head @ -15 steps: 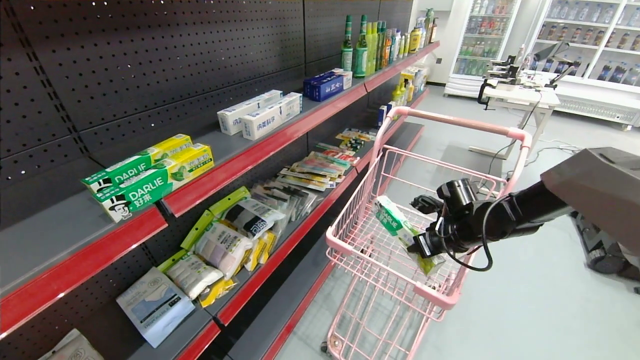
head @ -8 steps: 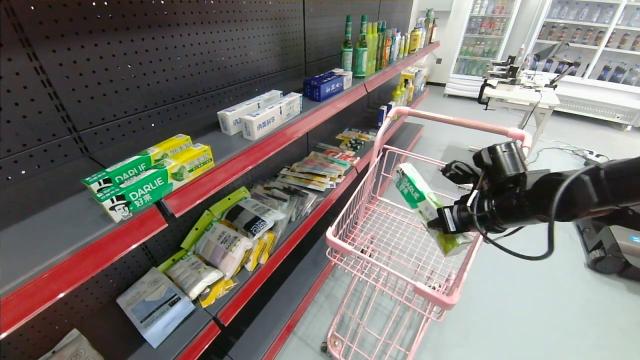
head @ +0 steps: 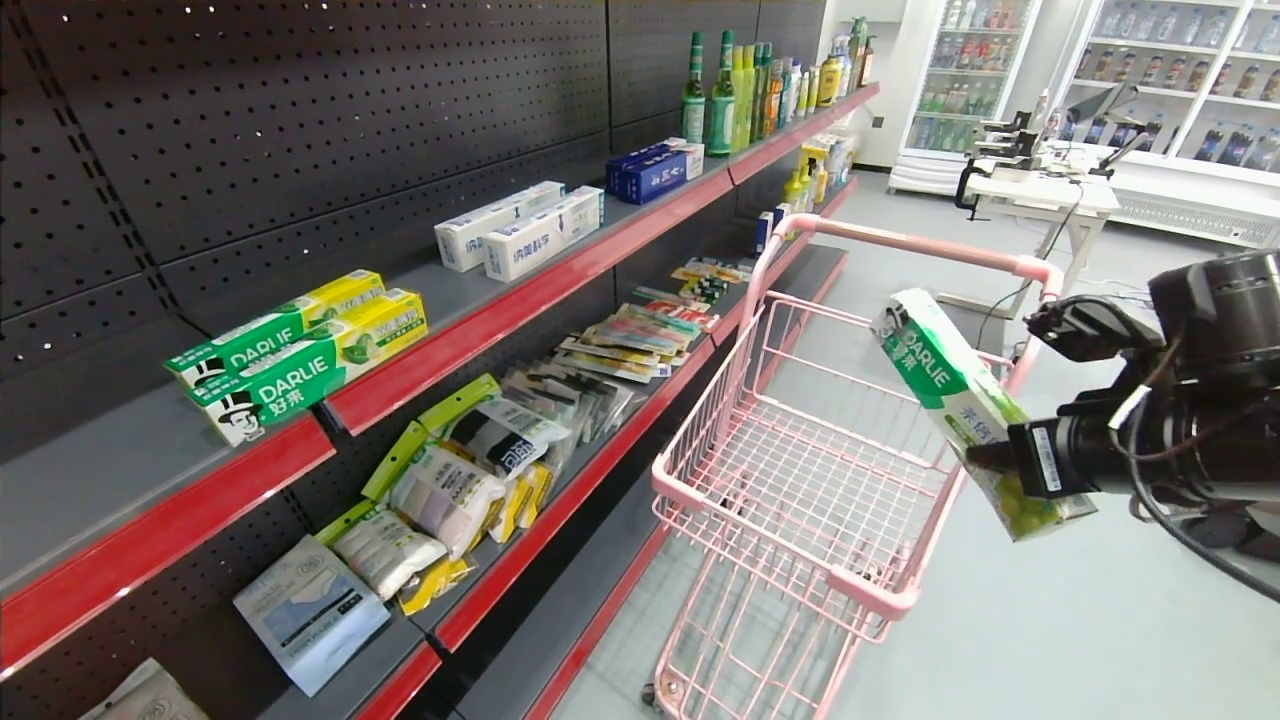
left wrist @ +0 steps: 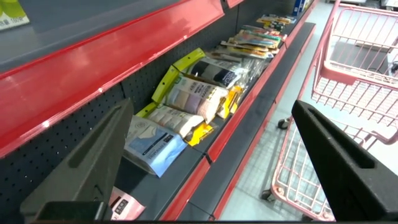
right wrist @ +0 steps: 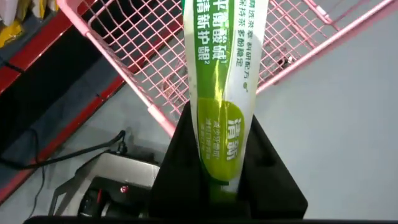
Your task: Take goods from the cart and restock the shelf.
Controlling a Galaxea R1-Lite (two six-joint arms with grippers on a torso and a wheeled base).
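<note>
1. Head view: the right gripper [head: 1005, 468] has lifted the box [head: 940, 385] out of the cart [head: 870, 598]. The box is tilted above the cart's right rim, pinched at its lower end.
2. Left wrist view: the left gripper [left wrist: 211, 109] is spread wide beside the cart [left wrist: 360, 79], facing the shelf [left wrist: 112, 56].
3. Right wrist view: the right gripper [right wrist: 222, 127] clamps the green end of the box [right wrist: 224, 68], with the cart [right wrist: 112, 55] beneath.
</note>
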